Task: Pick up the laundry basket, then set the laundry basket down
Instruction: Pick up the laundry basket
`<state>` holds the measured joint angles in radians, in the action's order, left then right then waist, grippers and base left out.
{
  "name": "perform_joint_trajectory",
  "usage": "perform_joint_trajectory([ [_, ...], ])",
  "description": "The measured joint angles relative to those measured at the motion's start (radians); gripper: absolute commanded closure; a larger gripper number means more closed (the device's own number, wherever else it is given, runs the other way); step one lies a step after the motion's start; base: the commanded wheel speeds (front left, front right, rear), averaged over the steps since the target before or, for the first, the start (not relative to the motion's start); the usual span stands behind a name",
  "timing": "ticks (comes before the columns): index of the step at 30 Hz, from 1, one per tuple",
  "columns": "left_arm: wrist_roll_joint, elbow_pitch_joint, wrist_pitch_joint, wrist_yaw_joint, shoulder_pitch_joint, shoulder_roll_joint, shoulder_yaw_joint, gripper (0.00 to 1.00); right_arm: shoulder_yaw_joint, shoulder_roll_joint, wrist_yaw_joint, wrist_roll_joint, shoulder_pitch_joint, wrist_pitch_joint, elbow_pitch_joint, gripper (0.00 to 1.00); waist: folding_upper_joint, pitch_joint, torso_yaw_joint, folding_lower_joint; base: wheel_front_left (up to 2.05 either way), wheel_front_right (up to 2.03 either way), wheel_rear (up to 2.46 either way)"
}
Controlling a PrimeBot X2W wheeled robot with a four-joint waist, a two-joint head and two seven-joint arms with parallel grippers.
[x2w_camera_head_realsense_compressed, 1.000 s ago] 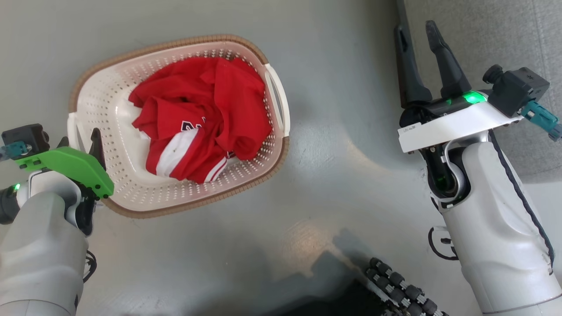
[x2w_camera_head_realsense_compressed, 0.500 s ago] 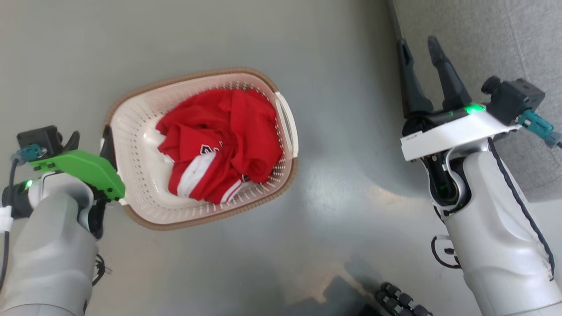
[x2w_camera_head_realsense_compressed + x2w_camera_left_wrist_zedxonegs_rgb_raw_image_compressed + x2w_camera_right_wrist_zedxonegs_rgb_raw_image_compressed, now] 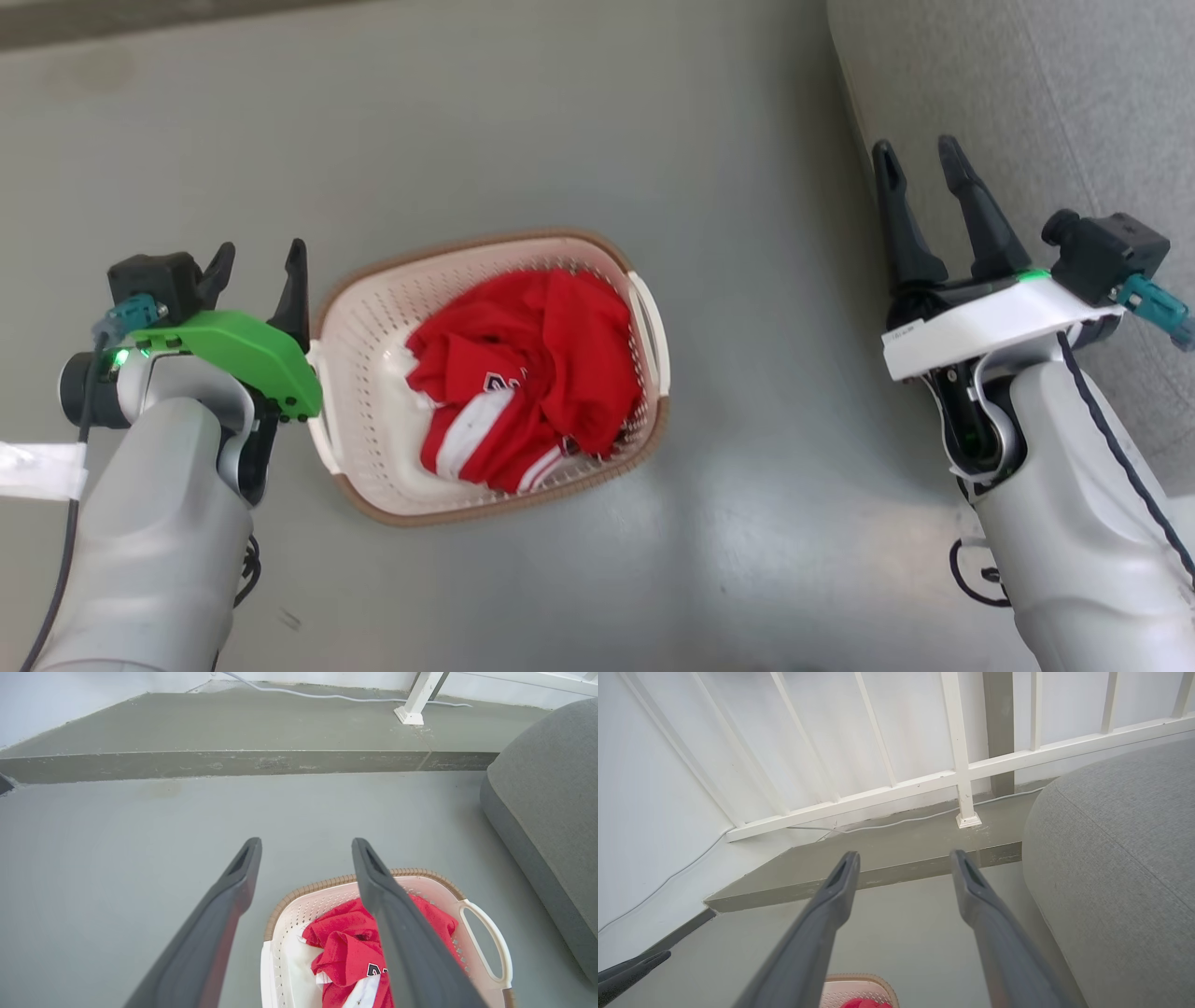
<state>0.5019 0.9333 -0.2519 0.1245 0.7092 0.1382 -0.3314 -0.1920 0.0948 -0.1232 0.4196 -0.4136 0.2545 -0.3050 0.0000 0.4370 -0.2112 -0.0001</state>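
The laundry basket [image 3: 448, 511], cream with a brown rim, sits on the grey floor with a crumpled red and white garment [image 3: 541, 364] inside. My left gripper [image 3: 261, 252] is open just left of the basket's left end, fingers apart and holding nothing. In the left wrist view the left gripper [image 3: 306, 841] points over bare floor, with the basket [image 3: 327, 885] and its white loop handle [image 3: 486, 942] below and to the right. Far to the right, my right gripper [image 3: 915, 147] is open and empty. The right wrist view looks past the right gripper [image 3: 904, 854] to the basket's rim [image 3: 857, 977] at the bottom.
A grey upholstered seat [image 3: 1027, 93] fills the right side, close to my right gripper. Ahead, a low concrete step [image 3: 233, 760] crosses the floor, with a white railing [image 3: 962, 770] and a thin cable [image 3: 327, 696] on it.
The head camera has shifted, so the basket shows lower and further right. My left gripper has come away from the basket's left handle and now stands free beside it.
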Motion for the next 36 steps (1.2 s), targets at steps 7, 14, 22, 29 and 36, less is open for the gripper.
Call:
perform_joint_trajectory([
  [7,-0.017,-0.123,0.000,0.000,-0.049,0.007,0.011,0.00,0.012,0.016,0.000,-0.008,0.037,0.000,-0.003,0.00,0.0000,-0.086,0.031,0.0000,0.00,0.00,0.00],
  [14,-0.044,-0.256,0.000,0.000,-0.135,0.029,0.058,0.00,0.024,0.028,0.000,-0.018,0.078,0.000,0.002,0.00,0.0000,-0.177,0.061,0.0000,0.00,0.00,0.00],
  [22,-0.089,-0.398,0.000,-0.031,-0.245,0.028,0.092,0.00,0.036,0.037,0.000,-0.025,0.131,0.000,0.010,0.00,0.0000,-0.251,0.080,0.0000,0.00,0.00,0.00],
  [29,-0.100,-0.505,0.000,-0.055,-0.332,0.011,0.126,0.00,0.051,0.040,0.000,-0.030,0.158,0.000,0.033,0.00,0.0000,-0.288,0.095,0.0000,0.00,0.00,0.00],
  [36,-0.111,-0.581,0.000,-0.078,-0.410,0.006,0.146,0.00,0.063,0.040,0.000,-0.043,0.170,0.000,0.049,0.00,0.0000,-0.300,0.095,0.0000,0.00,0.00,0.00],
])
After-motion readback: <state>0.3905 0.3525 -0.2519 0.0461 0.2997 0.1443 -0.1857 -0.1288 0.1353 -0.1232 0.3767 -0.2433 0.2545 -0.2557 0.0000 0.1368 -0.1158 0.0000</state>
